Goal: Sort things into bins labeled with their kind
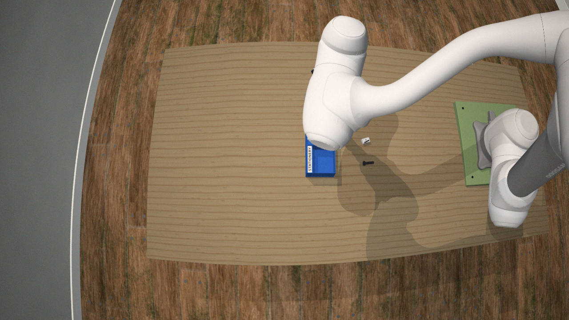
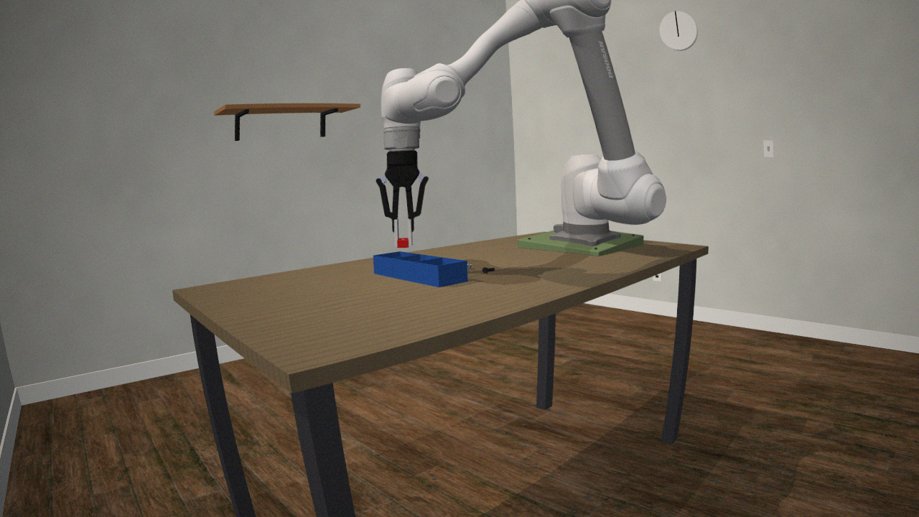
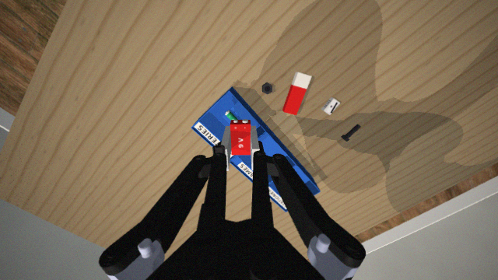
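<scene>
My gripper [image 3: 240, 134] [image 2: 403, 233] is shut on a red 9 V battery [image 3: 240, 141] [image 2: 403, 243] and holds it above the blue three-part bin [image 3: 290, 162] [image 2: 421, 270] [image 1: 322, 162], over its batteries end. A green battery [image 3: 232, 115] lies in that end compartment. In the top view the arm hides the gripper and most of the bin; only the part labelled STATIONERY shows. A red and white eraser [image 3: 296, 95], a black nut [image 3: 267, 88], a small pencil sharpener [image 3: 331, 106] [image 1: 365, 140] and a black bolt [image 3: 350, 132] [image 1: 367, 162] [image 2: 486, 270] lie on the table beside the bin.
The arm's green base plate [image 1: 465, 131] [image 2: 578, 245] stands at the table's right end. The table's far edge runs well away from the bin in the wrist view.
</scene>
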Robot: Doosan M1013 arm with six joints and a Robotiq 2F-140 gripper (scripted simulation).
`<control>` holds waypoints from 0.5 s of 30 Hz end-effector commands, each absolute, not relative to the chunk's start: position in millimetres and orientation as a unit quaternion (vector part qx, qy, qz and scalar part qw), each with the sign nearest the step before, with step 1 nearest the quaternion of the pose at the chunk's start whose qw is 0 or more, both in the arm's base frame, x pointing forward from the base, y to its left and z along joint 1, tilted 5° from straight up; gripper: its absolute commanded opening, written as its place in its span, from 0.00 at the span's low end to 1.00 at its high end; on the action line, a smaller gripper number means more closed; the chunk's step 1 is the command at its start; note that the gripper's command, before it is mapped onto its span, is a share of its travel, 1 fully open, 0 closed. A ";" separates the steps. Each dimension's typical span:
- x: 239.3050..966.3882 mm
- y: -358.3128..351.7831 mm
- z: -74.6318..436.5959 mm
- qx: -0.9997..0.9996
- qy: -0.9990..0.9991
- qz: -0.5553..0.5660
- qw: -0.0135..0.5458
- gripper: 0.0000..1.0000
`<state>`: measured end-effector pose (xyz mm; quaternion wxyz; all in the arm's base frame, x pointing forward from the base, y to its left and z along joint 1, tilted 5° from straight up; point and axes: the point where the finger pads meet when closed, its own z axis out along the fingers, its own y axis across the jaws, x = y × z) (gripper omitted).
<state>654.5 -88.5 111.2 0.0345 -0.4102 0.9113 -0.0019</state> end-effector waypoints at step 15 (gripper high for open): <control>661.9 -100.9 111.1 -0.684 0.728 -0.008 0.037 0.13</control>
